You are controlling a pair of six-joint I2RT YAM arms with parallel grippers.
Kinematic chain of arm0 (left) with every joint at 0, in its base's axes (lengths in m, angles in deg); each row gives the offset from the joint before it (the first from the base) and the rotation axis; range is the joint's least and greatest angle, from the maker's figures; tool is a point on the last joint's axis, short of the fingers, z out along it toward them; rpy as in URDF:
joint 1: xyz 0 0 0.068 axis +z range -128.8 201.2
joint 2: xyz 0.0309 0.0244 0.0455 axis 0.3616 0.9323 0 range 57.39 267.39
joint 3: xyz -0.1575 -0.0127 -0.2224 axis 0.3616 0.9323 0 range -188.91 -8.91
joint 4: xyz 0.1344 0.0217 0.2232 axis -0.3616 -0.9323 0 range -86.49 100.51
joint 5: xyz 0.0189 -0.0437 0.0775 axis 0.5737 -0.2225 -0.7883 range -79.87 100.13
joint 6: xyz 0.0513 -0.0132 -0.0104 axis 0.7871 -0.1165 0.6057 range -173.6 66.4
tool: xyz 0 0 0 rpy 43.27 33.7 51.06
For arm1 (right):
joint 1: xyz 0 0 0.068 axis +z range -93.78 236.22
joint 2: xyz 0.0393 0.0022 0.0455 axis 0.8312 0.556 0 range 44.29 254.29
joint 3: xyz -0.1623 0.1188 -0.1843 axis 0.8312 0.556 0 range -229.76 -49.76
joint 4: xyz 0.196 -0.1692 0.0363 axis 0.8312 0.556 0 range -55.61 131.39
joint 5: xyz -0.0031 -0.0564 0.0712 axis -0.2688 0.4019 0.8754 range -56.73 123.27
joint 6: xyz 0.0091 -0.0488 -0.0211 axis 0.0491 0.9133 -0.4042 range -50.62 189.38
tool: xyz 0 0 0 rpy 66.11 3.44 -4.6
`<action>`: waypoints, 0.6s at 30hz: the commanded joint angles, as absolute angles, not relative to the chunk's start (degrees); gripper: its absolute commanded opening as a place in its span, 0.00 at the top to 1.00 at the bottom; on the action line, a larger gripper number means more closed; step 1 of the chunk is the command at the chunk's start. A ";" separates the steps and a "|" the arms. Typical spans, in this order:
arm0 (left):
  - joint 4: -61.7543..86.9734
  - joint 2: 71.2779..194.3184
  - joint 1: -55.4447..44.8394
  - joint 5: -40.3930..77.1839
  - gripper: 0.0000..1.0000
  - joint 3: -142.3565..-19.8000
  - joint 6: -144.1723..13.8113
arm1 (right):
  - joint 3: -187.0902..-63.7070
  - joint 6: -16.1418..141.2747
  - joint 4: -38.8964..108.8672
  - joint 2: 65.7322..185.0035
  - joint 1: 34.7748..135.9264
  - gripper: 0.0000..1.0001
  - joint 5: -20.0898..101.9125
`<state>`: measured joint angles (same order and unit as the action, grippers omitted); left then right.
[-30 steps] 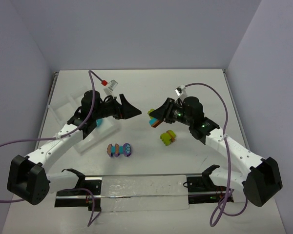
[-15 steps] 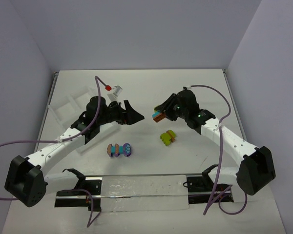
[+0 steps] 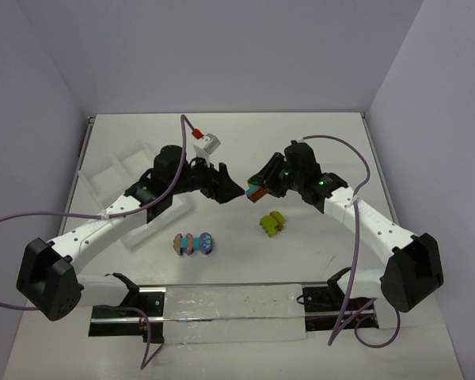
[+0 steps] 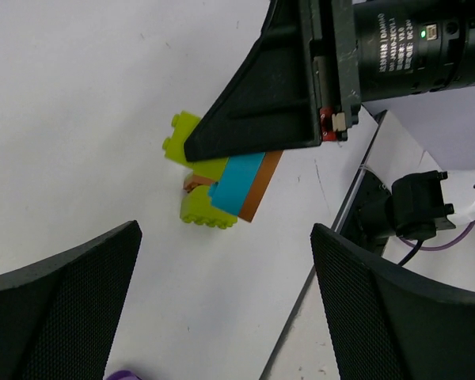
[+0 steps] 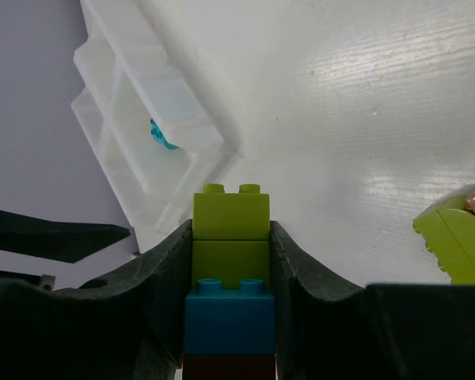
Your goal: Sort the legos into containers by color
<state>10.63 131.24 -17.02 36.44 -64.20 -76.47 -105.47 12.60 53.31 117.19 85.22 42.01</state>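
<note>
Lego stack [image 3: 257, 191] of lime, turquoise and orange-brown sits clamped in my right hand [image 5: 230, 229] above the desk [image 3: 301, 150]; my left hand [image 3: 234, 189] faces it close by, spread wide and empty.

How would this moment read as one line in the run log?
right pincer: shut on stack (lime, turquoise, brown) | left pincer: open, empty, near stack | table: lime cluster, mixed cluster | tray: turquoise brick inside

A lab test cell: white table [image 3: 324, 142] between plain grey walls [image 3: 222, 55].
</note>
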 commanded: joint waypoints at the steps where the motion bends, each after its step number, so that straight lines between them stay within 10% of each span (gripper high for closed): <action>1: 8.98 133.72 -18.07 39.56 0.06 -69.07 -71.90 | -107.41 14.00 52.94 117.76 85.14 1.00 46.05; 18: 5.98 138.94 -21.41 41.35 0.15 -71.58 -70.09 | -107.77 13.86 52.08 116.72 85.22 1.00 48.11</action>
